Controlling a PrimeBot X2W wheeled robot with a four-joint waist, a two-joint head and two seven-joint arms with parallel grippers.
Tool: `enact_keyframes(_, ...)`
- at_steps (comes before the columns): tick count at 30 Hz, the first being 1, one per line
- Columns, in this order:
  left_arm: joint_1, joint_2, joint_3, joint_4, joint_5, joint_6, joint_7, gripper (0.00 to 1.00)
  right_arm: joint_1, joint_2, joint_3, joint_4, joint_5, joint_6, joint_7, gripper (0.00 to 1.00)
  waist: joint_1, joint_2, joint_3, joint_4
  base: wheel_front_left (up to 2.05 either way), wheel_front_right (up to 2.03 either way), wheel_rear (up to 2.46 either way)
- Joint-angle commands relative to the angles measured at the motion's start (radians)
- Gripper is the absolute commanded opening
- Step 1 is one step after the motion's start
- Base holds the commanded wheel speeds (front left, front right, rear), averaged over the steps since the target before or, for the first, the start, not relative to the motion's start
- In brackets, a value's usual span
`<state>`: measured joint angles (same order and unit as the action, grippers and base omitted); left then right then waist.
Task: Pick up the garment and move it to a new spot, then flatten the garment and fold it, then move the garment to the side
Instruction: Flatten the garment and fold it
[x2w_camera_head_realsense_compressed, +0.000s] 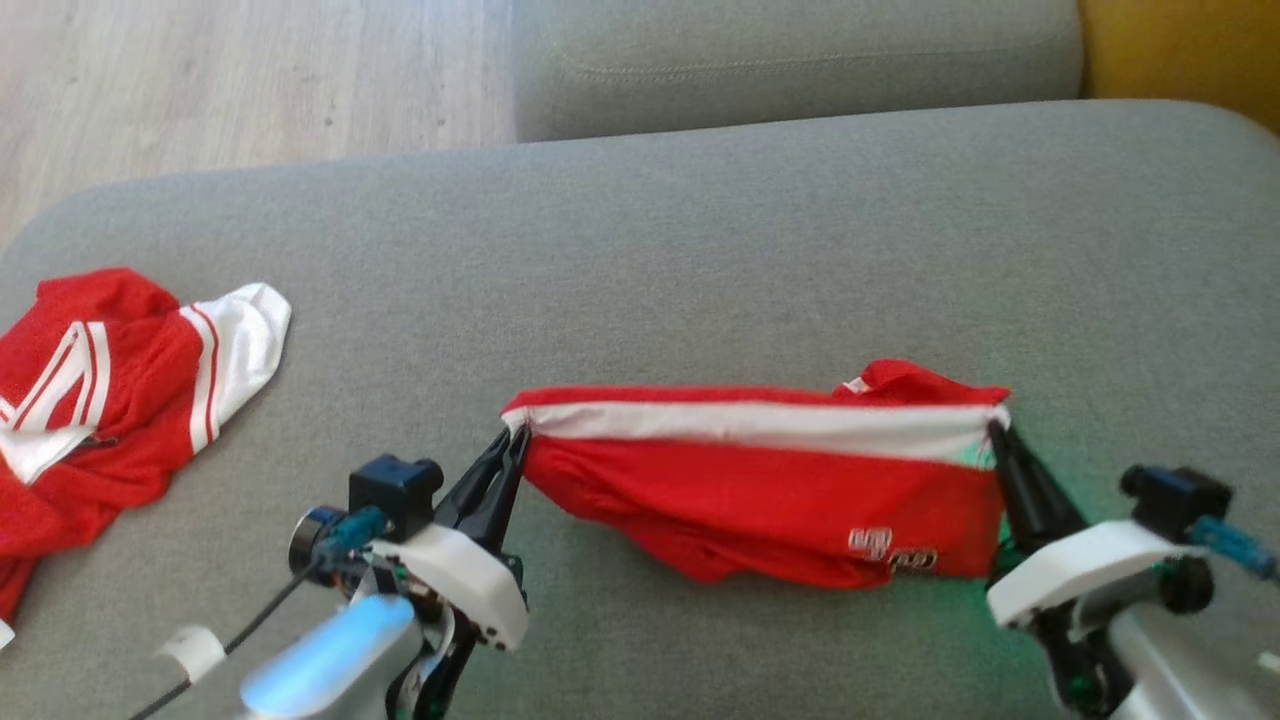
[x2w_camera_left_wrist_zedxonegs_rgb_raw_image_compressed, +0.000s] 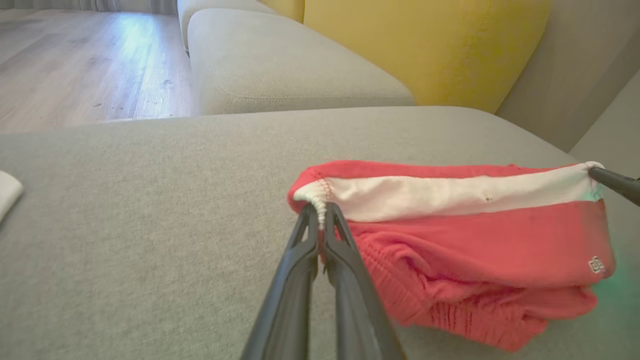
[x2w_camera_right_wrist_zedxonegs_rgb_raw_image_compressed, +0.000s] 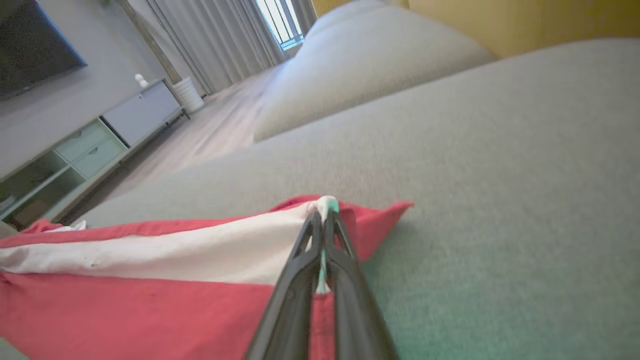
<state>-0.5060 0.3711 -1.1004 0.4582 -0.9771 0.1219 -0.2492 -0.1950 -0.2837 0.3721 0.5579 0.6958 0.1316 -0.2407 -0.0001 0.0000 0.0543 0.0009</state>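
The garment is red with a white band along its top edge and a small white logo at its lower right. It hangs stretched between my two grippers just above the grey cushion. My left gripper is shut on the band's left corner, seen close in the left wrist view with the garment sagging to its right. My right gripper is shut on the band's right corner, its tips pinching white cloth of the garment.
A second red and white garment lies crumpled at the cushion's left edge. Another grey cushion and a yellow cushion stand behind. Wooden floor lies beyond the far left edge.
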Motion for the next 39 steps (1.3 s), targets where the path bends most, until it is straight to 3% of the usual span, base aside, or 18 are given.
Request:
enact_keyframes(1, -0.065, 0.024, 0.047, -0.028, 0.005, -0.005, -0.011, 0.0, -0.046, -0.03, 0.0, -0.049, 0.003, -0.001, -0.017, 0.0, 0.0001, 0.0, -0.002, -0.005, 0.0, 0.0, 0.0)
enact_keyframes(5, -0.211, 0.049, 0.069, -0.063, 0.048, -0.017, 0.012, 0.0, -0.142, -0.093, -0.03, -0.148, -0.025, -0.001, -0.019, 0.0, 0.0001, 0.0, 0.024, -0.022, 0.0, 0.0, 0.0)
enact_keyframes(10, -0.505, 0.051, 0.098, -0.081, 0.131, -0.046, 0.074, 0.0, -0.388, -0.191, -0.058, -0.221, -0.056, -0.001, 0.036, 0.0, 0.0001, 0.0, 0.126, -0.031, 0.0, 0.0, 0.0)
enact_keyframes(17, -0.916, -0.016, 0.152, 0.071, 0.248, -0.094, 0.05, 0.0, -0.781, -0.273, -0.095, -0.207, -0.115, -0.001, 0.05, 0.0, 0.0001, 0.0, 0.302, -0.035, 0.0, 0.0, 0.0)
enact_keyframes(23, -1.06, -0.075, 0.184, 0.171, 0.305, -0.123, -0.003, 0.0, -0.961, -0.295, -0.081, -0.177, -0.142, -0.001, 0.016, 0.0, 0.0001, 0.0, 0.378, -0.039, 0.0, 0.0, 0.0)
enact_keyframes(30, -0.942, -0.107, 0.289, 0.16, 0.375, -0.131, -0.012, 0.0, -0.928, -0.29, -0.041, -0.163, -0.122, -0.001, -0.011, 0.0, 0.0001, 0.0, 0.428, -0.041, 0.0, 0.0, 0.0)
enact_keyframes(34, -0.763, -0.118, 0.351, 0.106, 0.429, -0.147, -0.012, 0.0, -0.799, -0.278, -0.041, -0.163, -0.104, -0.001, -0.019, 0.0, 0.0001, 0.0, 0.415, -0.034, 0.0, 0.0, 0.0)
enact_keyframes(39, -0.478, -0.126, 0.438, 0.004, 0.495, -0.164, -0.012, 0.0, -0.571, -0.247, -0.082, -0.221, -0.091, -0.001, -0.021, 0.0, 0.0001, 0.0, 0.324, -0.021, 0.0, 0.0, 0.0)
